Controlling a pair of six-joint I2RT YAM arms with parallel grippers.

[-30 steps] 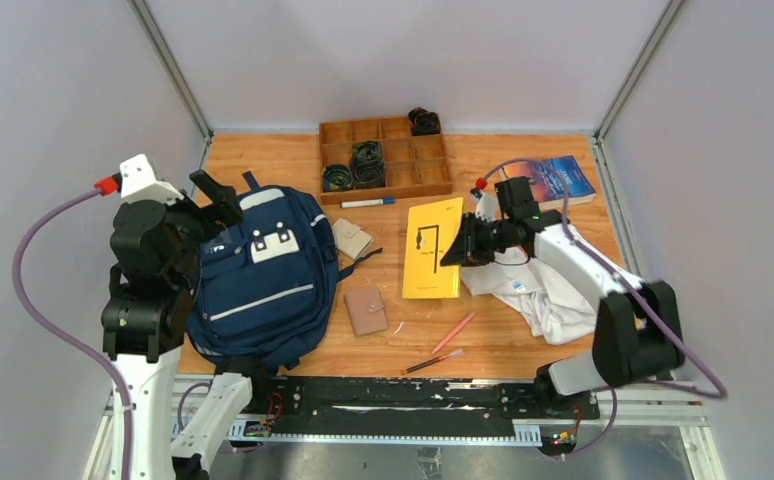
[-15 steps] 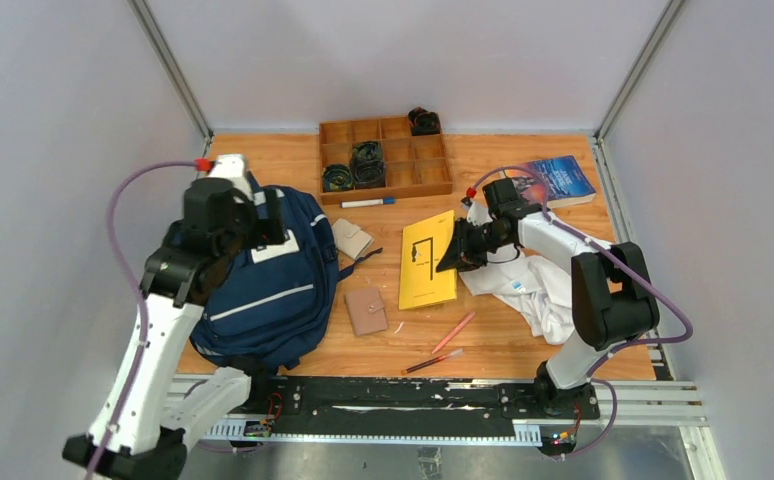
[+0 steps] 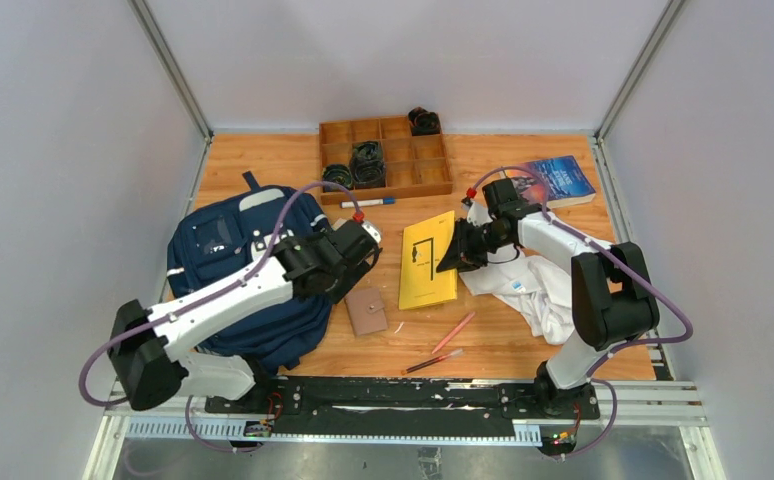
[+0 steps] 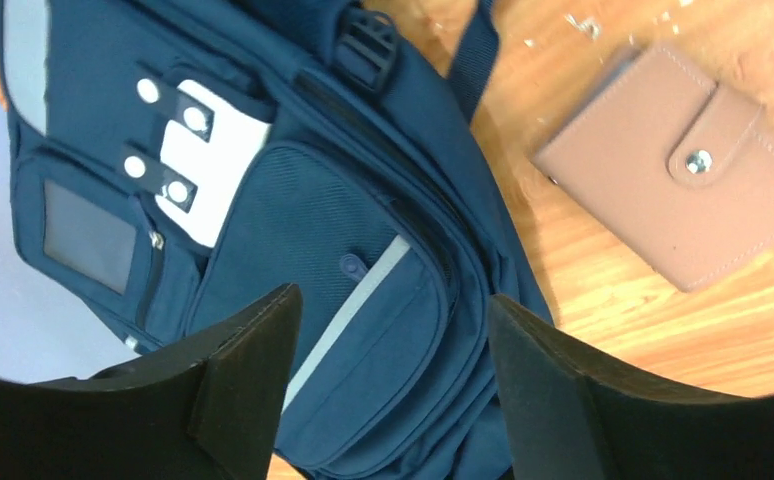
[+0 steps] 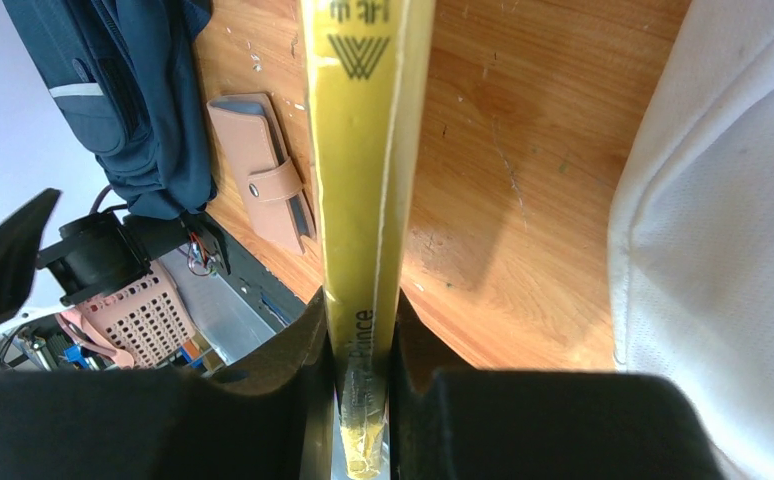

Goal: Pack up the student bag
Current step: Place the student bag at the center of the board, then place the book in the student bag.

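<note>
- The student bag (image 3: 218,245) lies flat on the left part of the table (image 3: 513,350), front side up.
- The left gripper (image 4: 391,300) hangs over the bag's right edge, with its fingers apart and holding nothing.
- The right gripper (image 5: 360,310) is clamped on the edge of the yellow book (image 5: 363,150).

Wooden table (image 3: 503,345) under student bag (image 3: 213,240), wallet (image 3: 367,311), tray (image 3: 433,180), garment (image 3: 541,292).

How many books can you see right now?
2: a yellow book gripped by the right gripper mid-table, and a blue book flat at the far right; none obviously hidden.
</note>
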